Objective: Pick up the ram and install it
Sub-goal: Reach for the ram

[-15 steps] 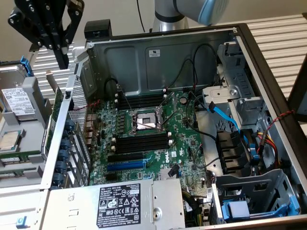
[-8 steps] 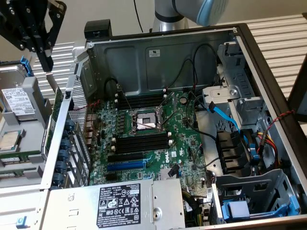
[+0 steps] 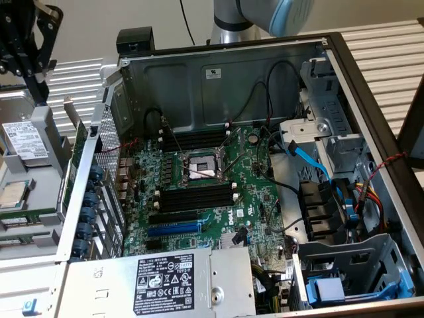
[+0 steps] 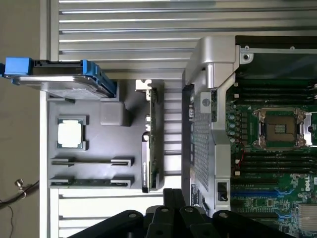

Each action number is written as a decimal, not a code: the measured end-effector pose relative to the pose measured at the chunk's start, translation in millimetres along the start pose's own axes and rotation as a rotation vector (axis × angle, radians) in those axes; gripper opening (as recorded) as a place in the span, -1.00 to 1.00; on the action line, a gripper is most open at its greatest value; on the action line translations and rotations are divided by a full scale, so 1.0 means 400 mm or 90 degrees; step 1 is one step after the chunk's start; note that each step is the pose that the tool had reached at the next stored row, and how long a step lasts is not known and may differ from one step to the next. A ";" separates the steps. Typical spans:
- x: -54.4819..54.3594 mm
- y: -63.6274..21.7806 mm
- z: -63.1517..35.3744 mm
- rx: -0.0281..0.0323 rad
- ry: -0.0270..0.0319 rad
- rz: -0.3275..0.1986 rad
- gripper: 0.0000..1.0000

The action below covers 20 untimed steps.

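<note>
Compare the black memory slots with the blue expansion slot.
The black memory slots carry white end clips; the blue expansion slot shows none. The memory slots sit grouped beside the CPU socket; the blue slot lies singly, nearer the power supply. Both look empty and run parallel on the motherboard.

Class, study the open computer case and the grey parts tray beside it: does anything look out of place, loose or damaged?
Nothing looks damaged or spilled. The green motherboard's processor socket stands empty, as do its black memory slots; the square silver processor lies in the grey parts tray outside the case.
</note>
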<state>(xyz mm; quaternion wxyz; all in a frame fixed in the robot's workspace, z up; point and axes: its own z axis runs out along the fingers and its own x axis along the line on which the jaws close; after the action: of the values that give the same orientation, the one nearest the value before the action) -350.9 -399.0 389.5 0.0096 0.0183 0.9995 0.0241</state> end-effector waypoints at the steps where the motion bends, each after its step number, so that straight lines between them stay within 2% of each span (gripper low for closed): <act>1: 0.011 0.000 0.000 -0.0001 0.0000 0.000 -0.79; 16: 0.182 -0.009 0.000 -0.0001 0.0002 -0.004 -0.79; 20: 0.219 -0.012 -0.001 -0.0001 0.0002 -0.004 -0.79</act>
<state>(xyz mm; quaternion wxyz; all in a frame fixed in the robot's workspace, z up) -438.4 -400.5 387.9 0.0095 0.0150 0.9995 0.0242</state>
